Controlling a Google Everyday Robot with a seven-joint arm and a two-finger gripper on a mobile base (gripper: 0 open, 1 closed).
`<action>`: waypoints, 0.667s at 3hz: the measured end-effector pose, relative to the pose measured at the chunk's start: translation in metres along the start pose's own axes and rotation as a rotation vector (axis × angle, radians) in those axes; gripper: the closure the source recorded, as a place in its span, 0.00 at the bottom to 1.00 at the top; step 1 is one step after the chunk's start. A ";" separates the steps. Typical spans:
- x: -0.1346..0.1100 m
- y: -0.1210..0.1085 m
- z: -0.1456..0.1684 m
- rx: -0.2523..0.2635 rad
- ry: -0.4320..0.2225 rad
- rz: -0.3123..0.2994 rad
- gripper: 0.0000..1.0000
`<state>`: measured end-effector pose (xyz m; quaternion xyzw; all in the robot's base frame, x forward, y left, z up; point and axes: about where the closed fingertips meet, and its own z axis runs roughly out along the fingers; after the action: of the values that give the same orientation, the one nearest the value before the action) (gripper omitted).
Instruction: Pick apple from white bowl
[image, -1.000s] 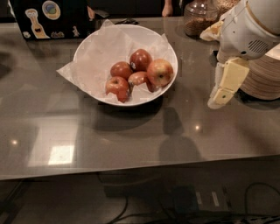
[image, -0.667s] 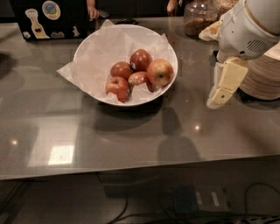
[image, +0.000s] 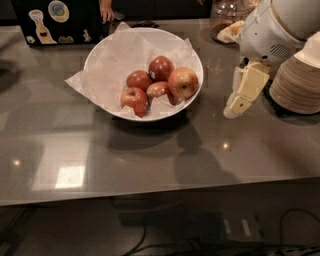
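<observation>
The white bowl (image: 110, 62), lined with crinkled white paper, sits on the grey counter at upper centre. It holds several apples. The largest apple (image: 183, 82), glossy orange-red with a yellowish blush, lies at the right side of the pile near the bowl's right rim. Smaller darker red apples (image: 161, 67) lie to its left. My gripper (image: 234, 108) hangs to the right of the bowl, outside it, well above the counter with its cream fingers pointing down. It holds nothing.
A stack of beige paper dishes (image: 299, 80) stands right of the gripper. A glass jar (image: 223, 15) and a black laptop with stickers (image: 57, 20) stand at the back. The counter's front edge (image: 150, 192) runs below.
The view has not shifted, and the bowl sits in the same place in frame. The gripper has moved a little closer to the bowl.
</observation>
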<state>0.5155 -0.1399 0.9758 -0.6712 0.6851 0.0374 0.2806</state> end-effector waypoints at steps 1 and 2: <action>-0.009 -0.014 0.013 -0.015 -0.060 -0.010 0.00; -0.018 -0.024 0.025 -0.043 -0.114 -0.020 0.00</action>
<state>0.5457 -0.1155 0.9700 -0.6807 0.6603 0.0874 0.3049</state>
